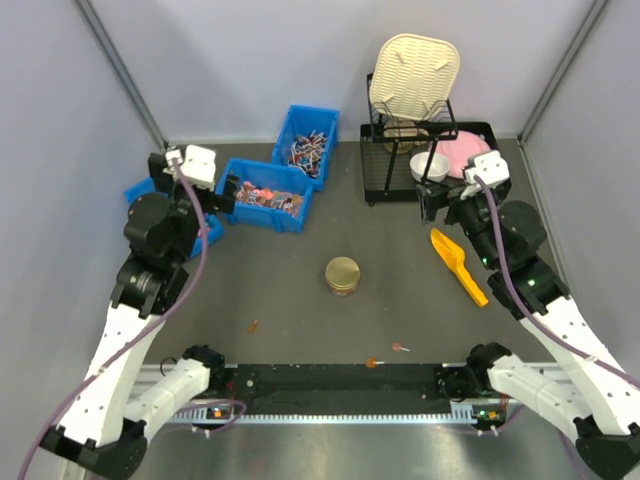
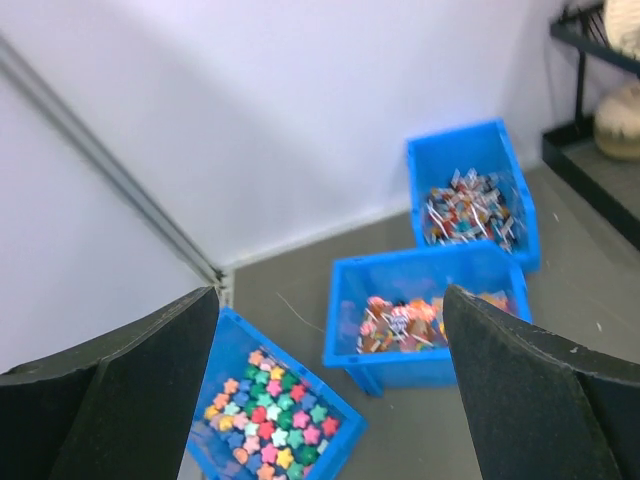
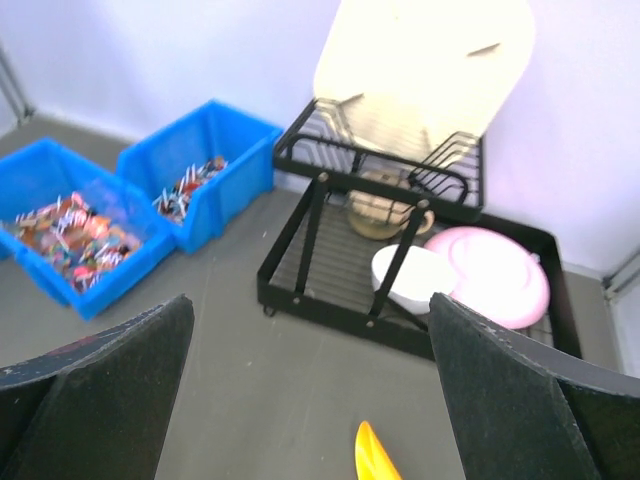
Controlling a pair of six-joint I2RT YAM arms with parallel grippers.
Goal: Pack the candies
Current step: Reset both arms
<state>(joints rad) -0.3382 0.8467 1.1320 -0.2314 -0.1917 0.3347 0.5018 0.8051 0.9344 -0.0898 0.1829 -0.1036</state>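
Progress unclear: small round gold tin (image 1: 342, 275) sits lidded mid-table, fitting either a filled or a waiting container. Wrapped candies fill three blue plastic bins: star-shaped ones (image 2: 262, 412), mixed wrappers (image 1: 264, 194), striped wrappers (image 1: 308, 145). Loose candies (image 1: 400, 348) lie near the front edge. Left gripper (image 2: 325, 400) and right gripper (image 3: 310, 400) hang wide apart, holding nothing. Yellow plastic scoop (image 1: 459, 264) lies flat.

Grey table (image 1: 300, 310) bearing three blue bins (image 1: 265, 195), black rack (image 1: 425, 160), gold tin (image 1: 342, 275), yellow scoop (image 1: 460, 265), stray candies (image 1: 400, 348).
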